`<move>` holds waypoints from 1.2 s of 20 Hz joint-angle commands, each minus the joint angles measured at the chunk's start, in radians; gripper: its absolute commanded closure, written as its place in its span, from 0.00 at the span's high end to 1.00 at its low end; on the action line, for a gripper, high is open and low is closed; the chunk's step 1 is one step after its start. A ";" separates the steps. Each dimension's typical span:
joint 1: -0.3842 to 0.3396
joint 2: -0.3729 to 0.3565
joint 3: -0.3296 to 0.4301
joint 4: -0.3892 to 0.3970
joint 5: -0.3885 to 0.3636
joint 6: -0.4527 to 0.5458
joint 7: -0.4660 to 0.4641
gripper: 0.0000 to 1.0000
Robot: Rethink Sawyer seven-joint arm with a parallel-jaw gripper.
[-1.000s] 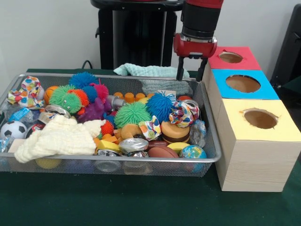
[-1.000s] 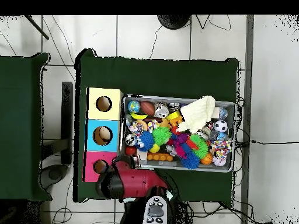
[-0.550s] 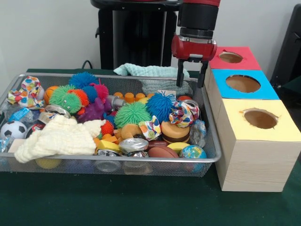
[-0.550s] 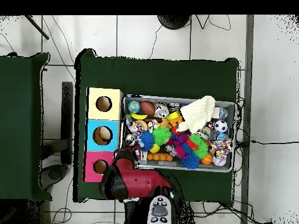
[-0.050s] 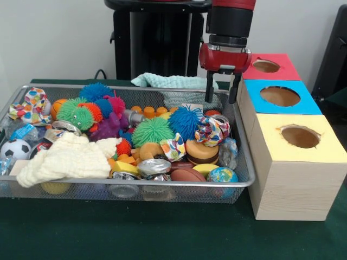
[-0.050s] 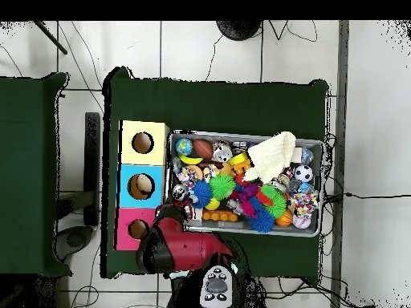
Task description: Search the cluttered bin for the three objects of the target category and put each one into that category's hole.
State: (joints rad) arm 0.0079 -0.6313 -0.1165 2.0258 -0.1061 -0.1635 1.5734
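While your gripper hangs over the bin's far right corner, fingers apart and holding nothing | blue spiky ball and patterned cloth lie just below it | red, blue, yellow holes sit right of bin.

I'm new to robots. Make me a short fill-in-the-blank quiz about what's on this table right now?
1. The claw hangs with its fingers ____ and nothing between them.
2. Beside the bin stand three boxes; the middle box has a ____ top.
3. The box nearest the camera in the front view has a ____ top.
4. The soccer ball lies at the bin's end farthest from the ____.

Missing words: open; blue; yellow; boxes
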 commanded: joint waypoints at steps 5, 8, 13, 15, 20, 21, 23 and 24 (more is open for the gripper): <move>0.008 0.181 0.041 -0.138 0.022 -0.026 0.153 1.00; 0.020 0.194 0.028 -0.159 0.033 0.005 0.144 1.00; 0.016 0.177 0.038 -0.167 0.037 0.016 0.151 1.00; -0.015 0.176 0.077 -0.158 0.029 -0.045 0.181 1.00; -0.040 0.135 0.132 -0.158 -0.008 -0.061 0.173 1.00; -0.044 0.128 0.140 -0.157 -0.013 -0.064 0.172 1.00; -0.042 0.110 0.149 -0.154 -0.011 -0.054 0.170 1.00; -0.035 0.097 0.146 -0.151 0.000 -0.033 0.169 1.00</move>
State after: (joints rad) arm -0.0134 -0.5108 -0.0987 1.9851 -0.1055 -0.1655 1.5734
